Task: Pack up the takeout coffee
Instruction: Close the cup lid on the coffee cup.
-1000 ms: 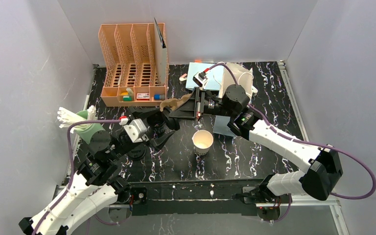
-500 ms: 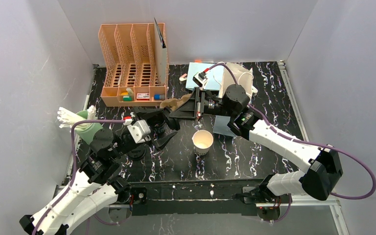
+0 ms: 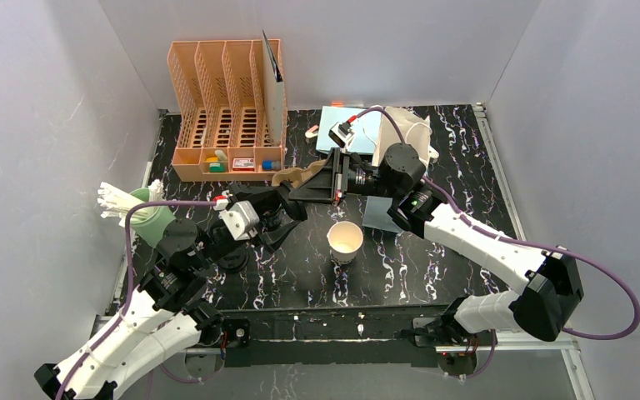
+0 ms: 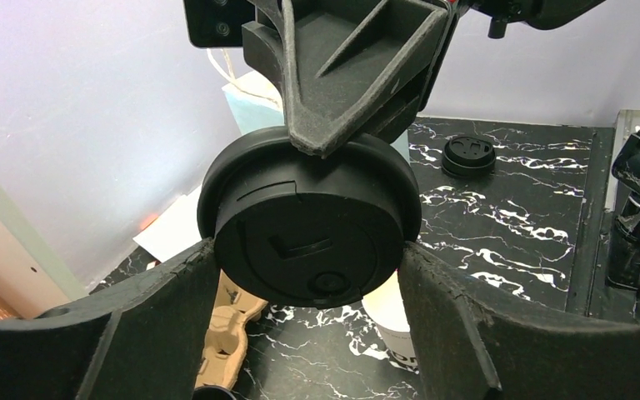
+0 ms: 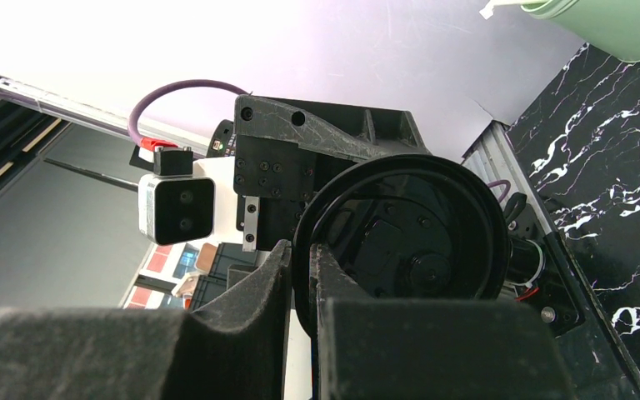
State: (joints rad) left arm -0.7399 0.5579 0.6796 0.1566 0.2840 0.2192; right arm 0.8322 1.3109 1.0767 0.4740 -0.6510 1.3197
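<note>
**A:** What sits nearest the arm bases?

**B:** The open cup (image 3: pixel 345 239); it stands upright on the black marbled table (image 3: pixel 450 158), its white inside showing.

**A:** And just past it?

**B:** The left gripper (image 4: pixel 308 248), spread to the width of the black lid (image 4: pixel 308 221); its 2 fingers (image 4: pixel 175 308) lie against opposite sides of the rim and seem to clamp it, though the contact is hard to judge from the wrist view.

**A:** The other arm?

**B:** The right gripper (image 5: pixel 302 267) reaches in from the right side, almost closed; its 2 fingers pinch the same lid's rim edge-on. The lid is thus held in the air between both grippers, above the table and a little left of the cup.

**A:** Farther back?

**B:** The brown carrier (image 3: pixel 297 176) lies just beyond the grippers; more lids rest flat on the table; the light-blue bag (image 3: pixel 358 129) and the orange organizer (image 3: pixel 225 100) sit by the back wall.
</note>
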